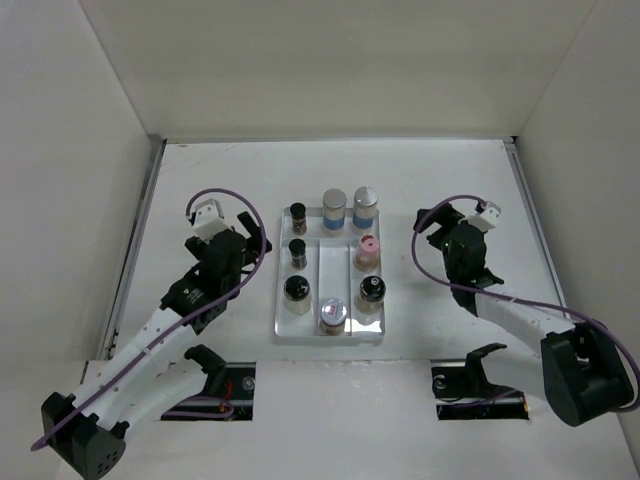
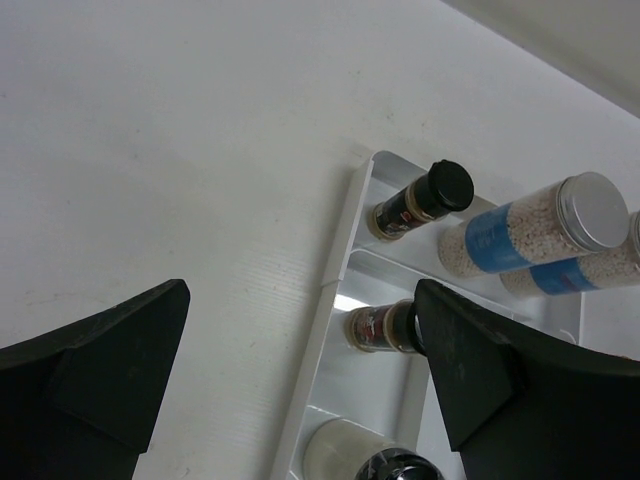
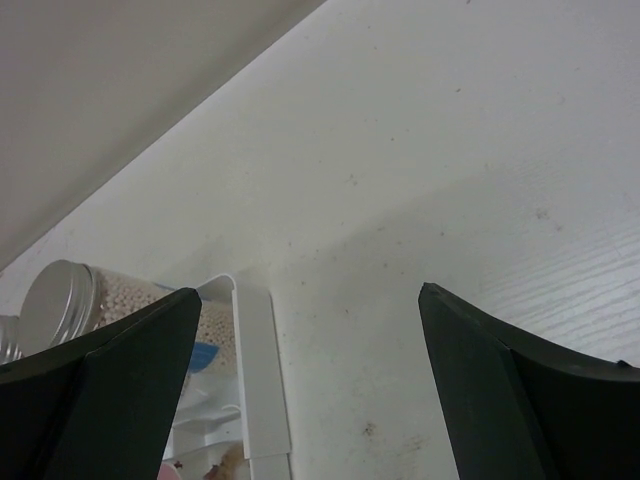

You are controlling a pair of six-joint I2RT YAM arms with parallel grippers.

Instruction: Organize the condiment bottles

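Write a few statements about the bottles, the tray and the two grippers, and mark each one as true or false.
1. All bottles stand inside the tray. True.
2. The left gripper holds a bottle. False: it is open and empty, beside the tray's left edge.
3. The two blue-labelled bottles stand side by side in the back row. True.
4. The pink-capped bottle lies on the table outside the tray. False: it stands upright in the tray's right column.
5. The right gripper is shut. False: its fingers are wide apart with nothing between them.
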